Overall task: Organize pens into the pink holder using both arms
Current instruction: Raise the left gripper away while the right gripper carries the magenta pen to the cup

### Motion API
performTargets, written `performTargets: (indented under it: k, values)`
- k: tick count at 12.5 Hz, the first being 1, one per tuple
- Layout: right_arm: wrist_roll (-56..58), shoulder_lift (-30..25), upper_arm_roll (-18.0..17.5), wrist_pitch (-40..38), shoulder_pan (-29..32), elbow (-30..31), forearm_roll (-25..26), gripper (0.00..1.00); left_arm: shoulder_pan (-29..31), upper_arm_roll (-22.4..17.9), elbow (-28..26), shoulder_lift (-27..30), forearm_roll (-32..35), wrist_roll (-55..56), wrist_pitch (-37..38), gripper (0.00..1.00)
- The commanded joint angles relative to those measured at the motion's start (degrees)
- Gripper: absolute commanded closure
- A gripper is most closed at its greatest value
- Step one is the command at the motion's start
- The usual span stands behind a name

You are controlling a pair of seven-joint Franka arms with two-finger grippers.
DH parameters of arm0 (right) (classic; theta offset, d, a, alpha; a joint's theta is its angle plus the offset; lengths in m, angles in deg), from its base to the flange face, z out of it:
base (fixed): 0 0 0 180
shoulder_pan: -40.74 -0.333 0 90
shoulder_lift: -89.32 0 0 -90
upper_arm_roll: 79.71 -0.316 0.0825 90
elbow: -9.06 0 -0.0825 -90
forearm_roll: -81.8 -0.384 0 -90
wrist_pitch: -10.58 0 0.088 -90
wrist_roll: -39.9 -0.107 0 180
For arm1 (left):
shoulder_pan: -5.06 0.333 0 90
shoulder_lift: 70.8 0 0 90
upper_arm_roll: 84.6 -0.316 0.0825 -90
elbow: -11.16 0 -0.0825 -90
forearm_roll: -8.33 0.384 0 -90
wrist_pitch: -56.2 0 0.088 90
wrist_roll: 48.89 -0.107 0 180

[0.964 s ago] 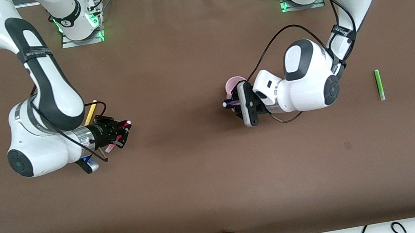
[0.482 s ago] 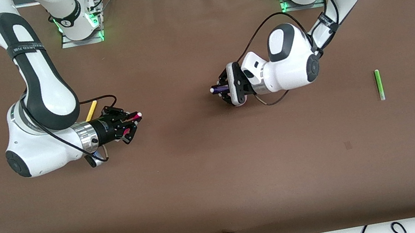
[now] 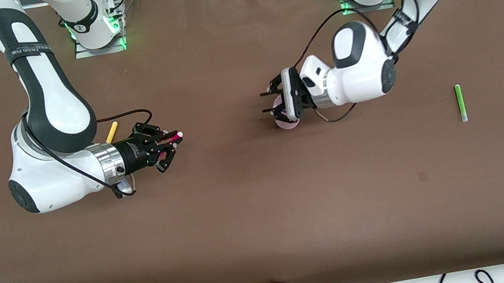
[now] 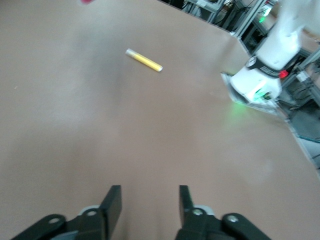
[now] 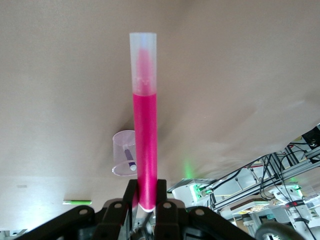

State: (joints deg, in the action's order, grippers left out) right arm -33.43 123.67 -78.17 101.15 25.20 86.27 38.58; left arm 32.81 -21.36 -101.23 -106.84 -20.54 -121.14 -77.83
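My right gripper is shut on the magenta pen and holds it tilted above the table, toward the right arm's end; its wrist view shows the pen upright between the jaws. The pink holder stands mid-table, partly under my left gripper, which is open and empty. In the right wrist view the holder has the dark purple pen in it. The left wrist view shows the left gripper open, and the yellow pen on the table.
The yellow pen lies by the right arm's forearm. The lime green pen lies on the table at the left arm's end, and also shows in the right wrist view. Both arm bases stand along the table's edge farthest from the front camera.
My left gripper has let go of the dark purple pen and opened over the holder. My right gripper has carried the magenta pen toward the holder.
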Motion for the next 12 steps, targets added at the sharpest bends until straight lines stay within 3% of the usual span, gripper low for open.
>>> performTargets:
  k: [1,3,4,6,10,12]
  values:
    - [-3.6,0.8,-0.1,2.0,-1.2,-1.3,-2.0,1.00,7.3,2.0,4.1,10.8,-0.6,8.1,21.2,0.00]
    - [-4.9,1.0,-0.1,5.0,-3.4,-0.7,-5.8,1.00,9.1,1.2,6.7,12.8,4.6,18.8,30.5,0.00]
    - [-6.2,1.6,-0.1,7.0,-5.5,0.0,-10.3,1.00,11.2,0.9,6.9,12.7,9.5,23.4,33.4,0.00]
    - [-6.7,1.9,-0.1,10.8,-8.9,2.2,-18.7,1.00,12.8,0.6,6.9,12.8,21.1,32.8,35.9,0.00]
    - [-2.3,4.3,-0.1,15.8,-16.4,3.2,-27.9,1.00,12.5,0.8,12.8,12.8,44.0,55.9,38.5,0.00]
    - [3.3,6.1,-0.1,16.5,-19.0,3.1,-33.9,1.00,13.2,0.7,19.2,12.8,46.9,62.6,41.6,0.00]
